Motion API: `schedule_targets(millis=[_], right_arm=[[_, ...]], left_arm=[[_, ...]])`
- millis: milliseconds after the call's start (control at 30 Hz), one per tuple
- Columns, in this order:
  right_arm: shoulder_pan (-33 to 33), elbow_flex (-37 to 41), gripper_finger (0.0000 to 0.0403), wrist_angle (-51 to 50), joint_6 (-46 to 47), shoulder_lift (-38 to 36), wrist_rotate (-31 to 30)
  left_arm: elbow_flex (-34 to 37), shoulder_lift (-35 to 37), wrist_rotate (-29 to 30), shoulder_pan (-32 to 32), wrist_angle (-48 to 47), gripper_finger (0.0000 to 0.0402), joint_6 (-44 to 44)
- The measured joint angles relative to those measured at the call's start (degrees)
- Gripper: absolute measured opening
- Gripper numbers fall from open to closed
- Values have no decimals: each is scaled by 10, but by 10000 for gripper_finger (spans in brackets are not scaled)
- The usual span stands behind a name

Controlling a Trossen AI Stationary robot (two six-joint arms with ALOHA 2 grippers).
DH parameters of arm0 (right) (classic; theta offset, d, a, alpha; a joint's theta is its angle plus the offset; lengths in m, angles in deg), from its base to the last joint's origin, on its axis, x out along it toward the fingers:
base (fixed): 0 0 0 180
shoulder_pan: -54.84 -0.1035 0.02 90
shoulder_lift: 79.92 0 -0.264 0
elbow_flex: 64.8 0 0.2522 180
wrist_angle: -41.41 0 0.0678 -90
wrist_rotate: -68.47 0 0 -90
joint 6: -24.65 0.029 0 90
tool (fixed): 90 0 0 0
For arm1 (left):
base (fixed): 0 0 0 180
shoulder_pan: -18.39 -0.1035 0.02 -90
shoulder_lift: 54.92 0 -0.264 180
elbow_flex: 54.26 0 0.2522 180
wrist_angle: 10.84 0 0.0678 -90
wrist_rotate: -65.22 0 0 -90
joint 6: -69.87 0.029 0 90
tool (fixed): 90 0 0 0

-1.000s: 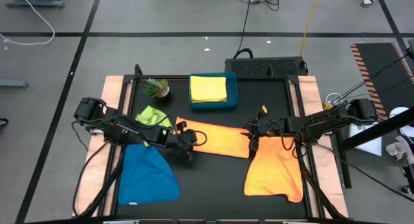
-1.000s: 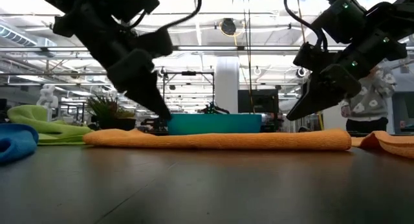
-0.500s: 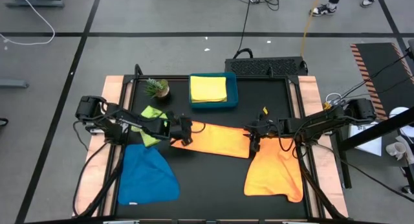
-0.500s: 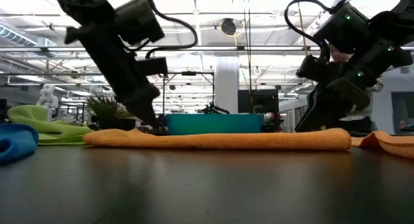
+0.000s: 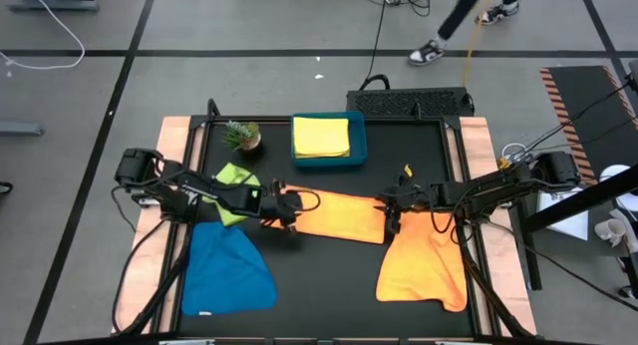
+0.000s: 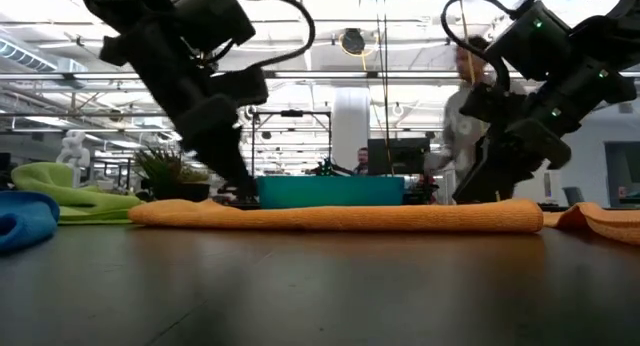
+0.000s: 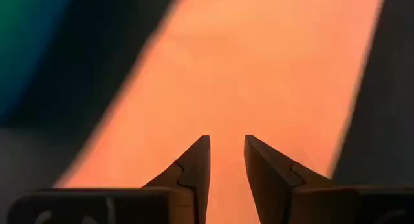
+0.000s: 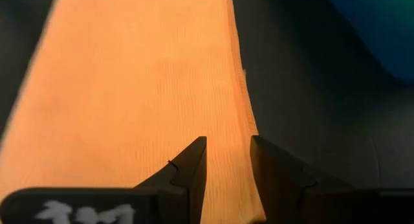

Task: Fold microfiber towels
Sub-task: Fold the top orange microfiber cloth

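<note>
An orange microfiber towel [image 5: 339,215], folded into a long strip, lies flat across the middle of the table. My left gripper [image 5: 289,206] stands low over its left end [image 7: 220,68], slanting down, open by a narrow gap with only cloth showing below the fingertips. My right gripper [image 5: 390,218] stands the same way over the strip's right end [image 8: 142,75], open by a narrow gap. In the low view the strip's right end hides the right gripper's fingertips [image 6: 487,193]. A second orange towel [image 5: 424,265] lies spread at the near right.
A blue towel [image 5: 229,270] lies at the near left and a lime green one [image 5: 232,177] behind my left arm. A teal tray [image 5: 357,146] holding a folded yellow towel [image 5: 321,138] and a small potted plant [image 5: 242,136] stand at the far edge. A person walks behind the table.
My left gripper has swung toward the table's far edge, from the near side of the strip's left end to over that end. The orange strip has stayed where it was.
</note>
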Motion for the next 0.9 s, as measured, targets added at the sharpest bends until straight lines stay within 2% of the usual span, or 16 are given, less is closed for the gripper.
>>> schedule_targets(millis=[100,167,367,667,733,833,900], right_arm=[[0,0,109,35,0,0,0],[2,0,109,58,-9,0,-1],[30,0,109,57,-5,0,-46],[59,0,109,-37,49,12,-44],[52,0,109,-41,51,20,-42],[42,0,109,-37,40,34,17],[33,-1,109,-28,41,47,32]], left_arm=[[0,0,-61,20,-6,97,-6],[0,5,-78,35,-8,97,-8],[0,7,-54,61,-70,97,-40],[1,1,-66,69,-103,97,-71],[1,-2,-50,68,-124,97,-80],[0,-3,-1,61,-155,97,-92],[-1,-4,29,54,-177,97,-104]])
